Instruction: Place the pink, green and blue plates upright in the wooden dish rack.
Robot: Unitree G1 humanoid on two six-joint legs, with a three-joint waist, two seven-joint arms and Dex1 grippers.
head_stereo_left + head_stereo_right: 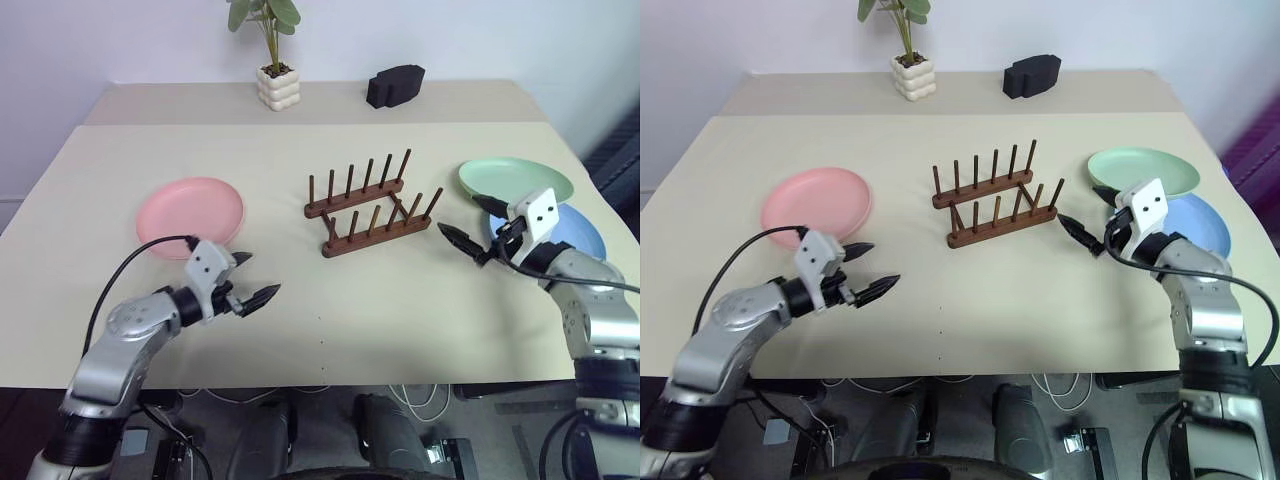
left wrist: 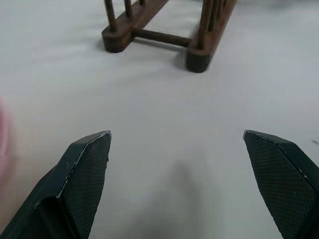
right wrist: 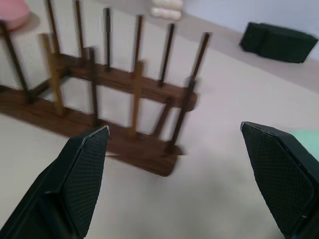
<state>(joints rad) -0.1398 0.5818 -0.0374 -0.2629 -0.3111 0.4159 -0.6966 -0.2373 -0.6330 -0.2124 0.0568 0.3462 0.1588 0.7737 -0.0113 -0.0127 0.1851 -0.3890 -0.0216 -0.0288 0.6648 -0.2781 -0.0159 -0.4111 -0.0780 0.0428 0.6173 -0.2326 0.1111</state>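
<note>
The pink plate [image 1: 190,215] lies flat at the table's left. At the right, the green plate [image 1: 515,178] lies flat and its near edge overlaps the blue plate [image 1: 580,232]. In the middle stands the wooden dish rack [image 1: 368,205], with no plate between its pegs. My left gripper [image 1: 258,275] hovers open just right of the pink plate and points toward the rack [image 2: 164,30]. My right gripper [image 1: 460,215] is open too. It hangs by the left edge of the blue plate, aimed at the rack's right end [image 3: 114,84]. Neither gripper holds anything.
A potted plant [image 1: 270,60] in a white pot and a black block [image 1: 395,85] stand at the table's far edge. The table's near edge [image 1: 330,382] runs beneath both arms. Bare tabletop lies between the grippers and the rack.
</note>
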